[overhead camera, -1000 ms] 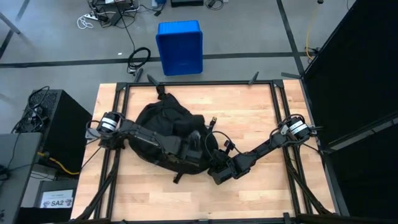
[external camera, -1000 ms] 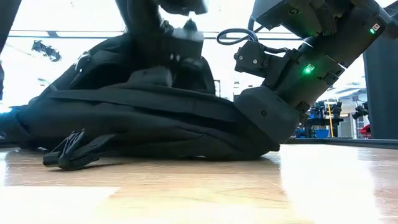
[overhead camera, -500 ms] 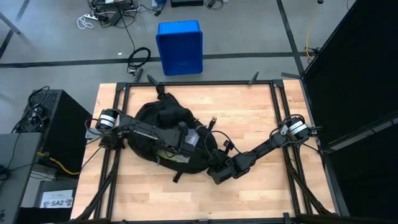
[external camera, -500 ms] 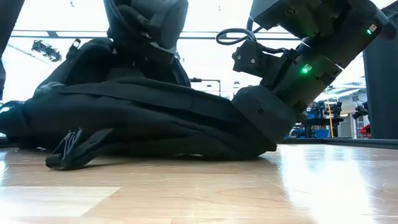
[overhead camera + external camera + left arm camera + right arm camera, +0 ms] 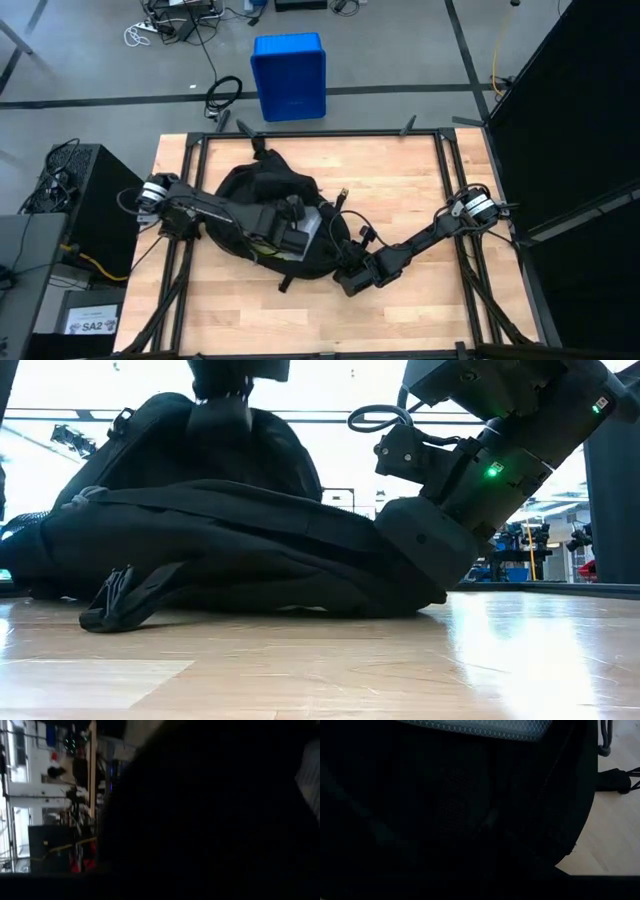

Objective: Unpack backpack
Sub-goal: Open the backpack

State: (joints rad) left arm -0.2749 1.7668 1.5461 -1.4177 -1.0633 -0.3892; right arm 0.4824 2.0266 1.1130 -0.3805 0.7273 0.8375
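Backpack (image 5: 262, 192) on table (image 5: 410, 200), contents hidden.

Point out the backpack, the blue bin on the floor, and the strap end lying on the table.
backpack (image 5: 255, 185), high view, on its rounded top fabric.
blue bin (image 5: 289, 75), high view, middle of its lid.
strap end (image 5: 120, 600), low view, on the folded webbing.

Two dark, near-black arms of boxy jointed links; the left arm (image 5: 215, 212) and right arm (image 5: 425, 240) each end at the table edge in a silver-grey cylindrical base motor with looping black cables. Up close, the right arm's housing (image 5: 500, 450) shows lit green indicator lights and small screws
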